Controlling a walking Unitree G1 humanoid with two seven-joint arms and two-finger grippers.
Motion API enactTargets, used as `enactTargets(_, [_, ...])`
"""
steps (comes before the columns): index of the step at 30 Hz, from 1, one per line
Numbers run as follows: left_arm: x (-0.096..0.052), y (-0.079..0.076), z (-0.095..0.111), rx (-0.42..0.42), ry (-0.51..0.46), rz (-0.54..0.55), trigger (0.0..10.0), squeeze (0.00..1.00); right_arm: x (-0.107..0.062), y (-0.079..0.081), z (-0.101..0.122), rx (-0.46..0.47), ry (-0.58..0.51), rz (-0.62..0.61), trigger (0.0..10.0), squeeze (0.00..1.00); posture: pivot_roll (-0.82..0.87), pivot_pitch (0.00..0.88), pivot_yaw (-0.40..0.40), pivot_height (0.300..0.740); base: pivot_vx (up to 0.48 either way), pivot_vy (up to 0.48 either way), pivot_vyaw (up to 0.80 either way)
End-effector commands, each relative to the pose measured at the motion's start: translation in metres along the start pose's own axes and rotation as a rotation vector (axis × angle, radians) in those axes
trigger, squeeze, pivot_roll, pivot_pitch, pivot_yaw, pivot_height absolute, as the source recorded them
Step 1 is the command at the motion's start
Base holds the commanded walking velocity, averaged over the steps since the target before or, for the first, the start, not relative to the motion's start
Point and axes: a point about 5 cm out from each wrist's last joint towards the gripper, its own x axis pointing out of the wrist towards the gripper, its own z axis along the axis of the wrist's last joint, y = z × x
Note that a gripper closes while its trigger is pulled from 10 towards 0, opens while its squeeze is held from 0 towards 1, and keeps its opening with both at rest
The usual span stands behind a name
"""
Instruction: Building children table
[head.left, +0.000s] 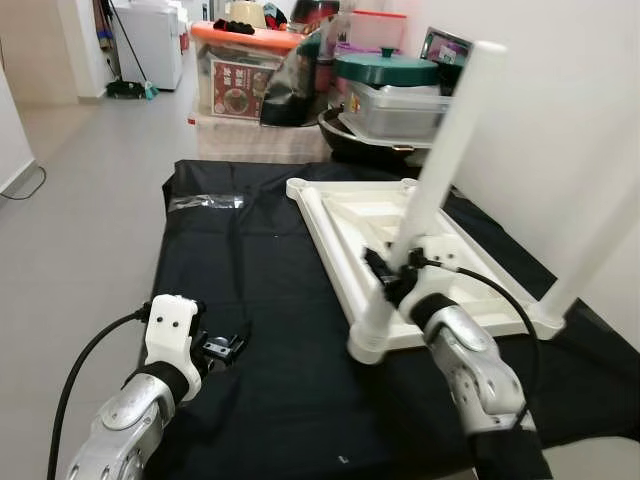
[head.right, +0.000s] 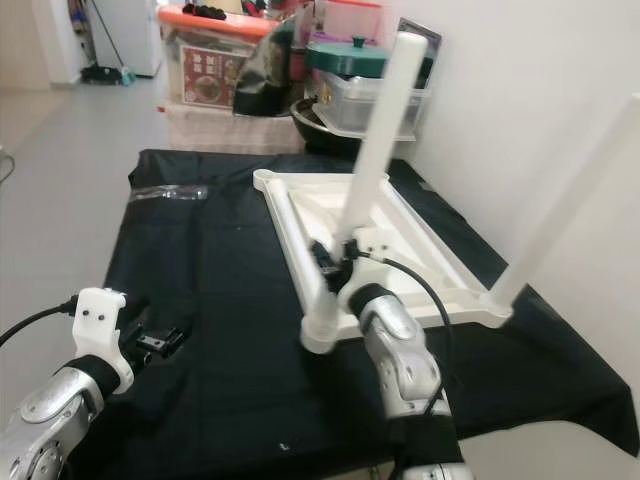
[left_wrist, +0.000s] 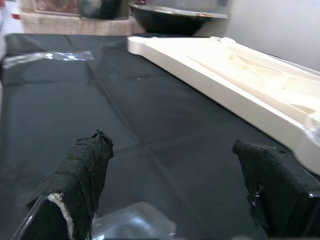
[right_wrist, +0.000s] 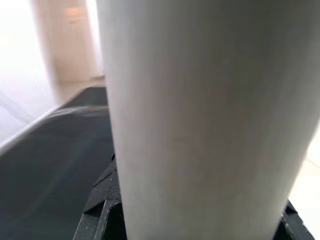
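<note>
Table leg (head.left: 440, 170), its base visible below the right end effector (head.left: 392, 272) clamped on it; left end effector (left_wrist: 175, 190) hovers, fingers apart.

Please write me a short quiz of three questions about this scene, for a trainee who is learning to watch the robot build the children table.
1. True or false: the white tabletop lies upside down on the black cloth.
2. Which claw is closed around the tilted white table leg?
A. the left claw
B. the right claw
C. neither one
3. Fill in: the left claw hangs over the cloth with its fingers ____ and nothing between them.

Key
1. True: the ribbed underside faces up.
2. B: it grips the leg near its lower end, at the tabletop's near corner.
3. open
</note>
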Motion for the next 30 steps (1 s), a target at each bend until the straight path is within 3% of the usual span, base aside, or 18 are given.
enactTargets(1, [0.003,0.0,-0.002,0.012,0.016,-0.01,10.0,0.0,-0.015,-0.028,-0.022,0.022,0.089,-0.209,0.0,0.0,0.07,0.0,-0.094,0.74,0.0,0.0,0.0])
enactTargets(2, [0.006,0.0,-0.002,0.016,0.016,-0.014,10.0,0.0,-0.022,-0.03,-0.025,0.017,0.093,-0.296,0.0,0.0,0.07,0.0,-0.091,0.74,0.0,0.0,0.0])
enactTargets(7, [0.011,0.001,0.0,0.026,0.011,-0.013,10.0,0.0,-0.027,-0.03,-0.029,0.026,0.112,-0.443,0.0,0.0,0.07,0.0,-0.089,0.74,0.0,0.0,0.0])
enactTargets(11, [0.011,0.002,0.001,0.032,0.01,-0.012,10.0,0.0,-0.024,-0.023,-0.025,0.053,0.102,-0.438,0.0,0.0,0.07,0.0,-0.087,0.74,0.0,0.0,0.0])
enactTargets(12, [0.01,0.002,0.001,0.034,0.01,-0.013,10.0,0.0,-0.024,-0.02,-0.025,0.054,0.107,-0.424,2.9,0.0,0.07,0.0,-0.086,0.74,0.0,0.0,0.0])
enactTargets(14, [0.01,0.002,0.001,0.036,0.011,-0.013,10.0,0.0,-0.023,-0.018,-0.025,0.054,0.108,-0.413,2.9,0.0,0.07,0.0,-0.086,0.74,0.0,0.0,0.0])
enactTargets(15, [0.011,0.003,0.001,0.039,0.01,-0.014,10.0,0.0,-0.022,-0.015,-0.024,0.037,0.122,-0.385,10.0,0.0,0.07,0.0,-0.083,0.74,0.0,0.0,0.0])
enactTargets(19, [0.012,0.002,0.001,0.04,0.01,-0.02,10.0,0.0,-0.024,-0.014,-0.02,0.028,0.106,-0.389,10.0,0.0,0.06,0.0,-0.08,0.74,0.0,0.0,0.0])
enactTargets(21, [0.013,0.001,0.001,0.039,0.01,-0.022,10.0,0.0,-0.025,-0.015,-0.017,0.031,0.093,-0.396,10.0,0.05,0.06,0.0,-0.079,0.74,0.0,0.0,0.0])
enactTargets(22, [0.013,0.001,0.001,0.039,0.009,-0.024,10.0,0.0,-0.025,-0.015,-0.015,0.037,0.081,-0.406,10.0,1.0,0.05,0.0,-0.077,0.74,0.0,0.0,0.0])
enactTargets(26, [0.014,0.0,0.001,0.039,0.009,-0.028,10.0,0.0,-0.026,-0.015,-0.006,0.052,0.035,-0.411,10.0,1.0,0.05,0.0,-0.074,0.74,0.0,0.0,0.0])
enactTargets(30, [0.014,0.001,0.001,0.041,0.01,-0.031,10.0,0.0,-0.028,-0.014,0.019,0.075,-0.076,-0.345,10.0,1.0,0.05,0.0,-0.072,0.74,0.0,0.0,0.0])
